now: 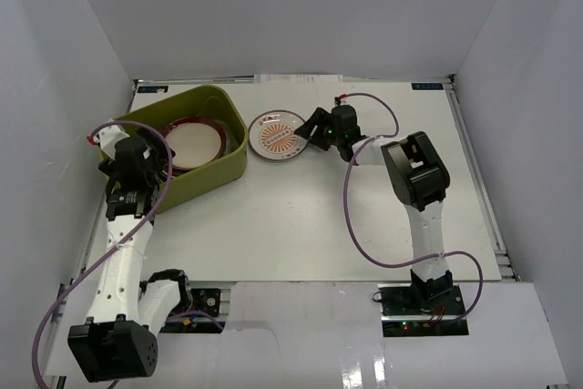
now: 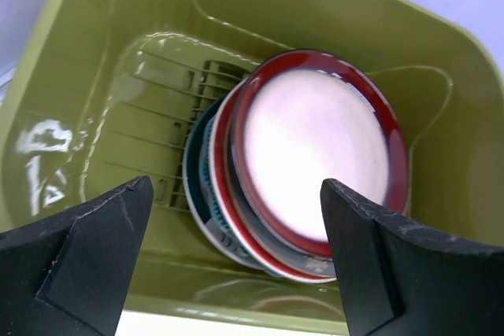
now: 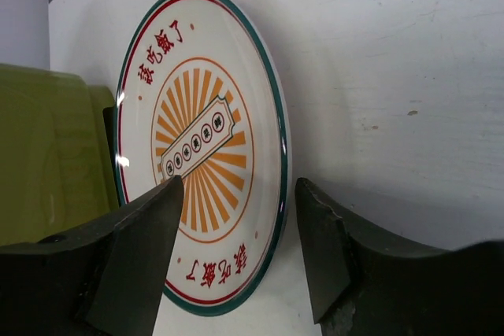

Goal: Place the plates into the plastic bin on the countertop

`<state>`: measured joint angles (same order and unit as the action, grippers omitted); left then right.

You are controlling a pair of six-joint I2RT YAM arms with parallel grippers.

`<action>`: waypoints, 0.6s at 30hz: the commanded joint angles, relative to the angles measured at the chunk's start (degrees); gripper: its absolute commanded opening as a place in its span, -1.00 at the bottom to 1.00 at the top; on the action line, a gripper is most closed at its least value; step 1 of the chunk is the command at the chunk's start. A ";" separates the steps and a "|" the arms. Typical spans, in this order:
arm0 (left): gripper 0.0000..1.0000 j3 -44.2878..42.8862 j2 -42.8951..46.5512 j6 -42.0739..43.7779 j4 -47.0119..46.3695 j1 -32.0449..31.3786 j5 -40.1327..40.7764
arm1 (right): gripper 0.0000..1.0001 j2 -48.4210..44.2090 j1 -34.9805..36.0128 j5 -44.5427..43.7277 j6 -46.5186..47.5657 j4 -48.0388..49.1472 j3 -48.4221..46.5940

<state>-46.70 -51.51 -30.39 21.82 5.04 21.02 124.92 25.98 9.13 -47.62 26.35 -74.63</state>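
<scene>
Starting at the left, I have the left gripper (image 2: 236, 185) hanging over the plastic bin (image 1: 235, 154), its jaws spread as wide as they go and holding nothing. The bin sits in the far-left corner of the countertop (image 1: 364, 216). It is a glossy olive tub with rounded corners, a flared rim and a slotted bottom. Inside it lies an overlapping stack of plates (image 2: 224, 230) with the red-rimmed cream plate (image 2: 315, 155) on top. The dishes underneath show only as crescents of teal and red.

Just right of the bin's right wall, by the far edge of the countertop, the orange sunburst plate (image 3: 205, 147) lies flat. It is round, so it has no long axis to line up with. It is shallow and glazed, with a thin green-edged lip.

The right gripper (image 3: 240, 185) is right at the plate, much closer than the left one, and the plate lies to its left, between it and the bin. The jaws are partly open and straddle the plate's near rim: one finger is over the painted face, the other over bare countertop outside the lip. Nothing is pinched yet.

I judge this pick belongs to the right arm. It will be a pinch on a slick, thin edge that could easily slide out, followed by a short carry left over the bin wall.
</scene>
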 commanded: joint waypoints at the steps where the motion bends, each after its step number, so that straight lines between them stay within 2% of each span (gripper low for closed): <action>1: 0.96 -0.24 2.71 1.57 3.75 -0.64 4.31 | 0.29 3.66 0.39 -2.01 -3.44 -2.88 -0.78; 2: 0.96 -0.15 3.51 1.22 3.67 -0.64 2.91 | 0.22 4.53 0.30 -1.75 -3.97 -2.71 -0.95; 3: 0.96 0.03 4.30 1.04 3.06 -0.64 0.89 | -0.07 4.97 0.30 -1.39 -4.15 -2.71 -1.39; 5: 0.96 -0.06 6.67 2.26 0.95 -0.73 -9.55 | -0.39 4.81 0.13 -0.34 -4.50 -2.36 -1.22; 6: 0.96 -0.41 6.77 2.27 -0.71 -0.82 -13.94 | -0.65 4.02 -0.31 -0.16 -4.68 -0.96 0.87; 7: 0.96 -1.80 6.51 1.66 -0.90 -0.91 -17.99 | -0.76 2.71 -0.49 -0.42 -4.85 0.53 2.80; 8: 0.96 -2.51 5.37 1.13 -1.17 -1.34 -27.25 | -0.84 -0.61 -0.84 -0.86 -4.94 2.03 4.82; 10: 0.96 -3.83 3.44 -0.71 -4.06 -1.78 -37.05 | -0.85 -5.02 -2.59 -0.69 -4.86 6.49 12.00; 11: 0.96 -4.45 2.30 -1.50 -4.77 -3.00 -44.06 | -0.84 -10.35 -3.38 -0.34 -4.59 8.00 14.84; 12: 0.96 -4.98 0.37 -2.90 -6.43 -4.06 -46.57 | -0.84 -13.27 -5.13 -0.25 -3.98 9.32 17.74; 16: 0.96 -5.86 -1.84 -6.51 -13.63 -13.97 -51.15 | -0.85 -32.14 -10.67 3.69 -3.10 15.12 34.33; 18: 0.96 -5.69 -4.12 -7.92 -17.94 -17.32 -52.04 | -0.85 -38.23 -13.23 5.63 -2.49 15.40 38.40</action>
<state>-50.74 -54.63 -34.92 11.92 -8.12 -22.31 96.20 15.66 11.51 -51.35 33.08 -39.64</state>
